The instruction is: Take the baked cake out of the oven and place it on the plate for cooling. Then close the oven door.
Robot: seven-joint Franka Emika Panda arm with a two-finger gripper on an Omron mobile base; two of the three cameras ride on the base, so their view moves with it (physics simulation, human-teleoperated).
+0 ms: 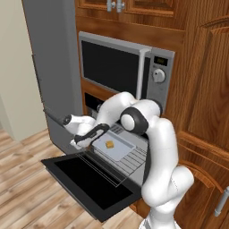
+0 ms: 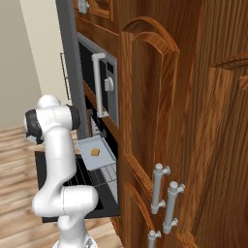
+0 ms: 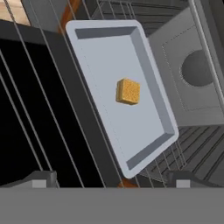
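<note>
The baked cake (image 3: pixel 128 92), a small tan-brown cube, sits in the middle of a flat pale grey tray (image 3: pixel 105 57). The tray rests on a wire rack (image 1: pixel 134 161) pulled out of the black oven (image 1: pixel 91 100). The oven door (image 1: pixel 89 183) hangs fully open, lying flat below the rack. My gripper (image 1: pixel 89 136) hovers just above the tray's left end, apart from the cake (image 1: pixel 109 144). In the hand view my gripper (image 3: pixel 113 178) is open, its dark fingertips (image 3: pixel 41 177) wide apart with nothing between them. From the right, the cake (image 2: pixel 95 152) lies on the tray (image 2: pixel 104 159) beyond my arm.
A silver-framed microwave (image 1: pixel 120 67) sits right above the oven. Wooden cabinet doors (image 2: pixel 184 121) with grey handles stand to the right, and a tall grey fridge (image 1: pixel 53 67) to the left. The oven's back wall with a round fan (image 3: pixel 197 70) lies beyond the tray.
</note>
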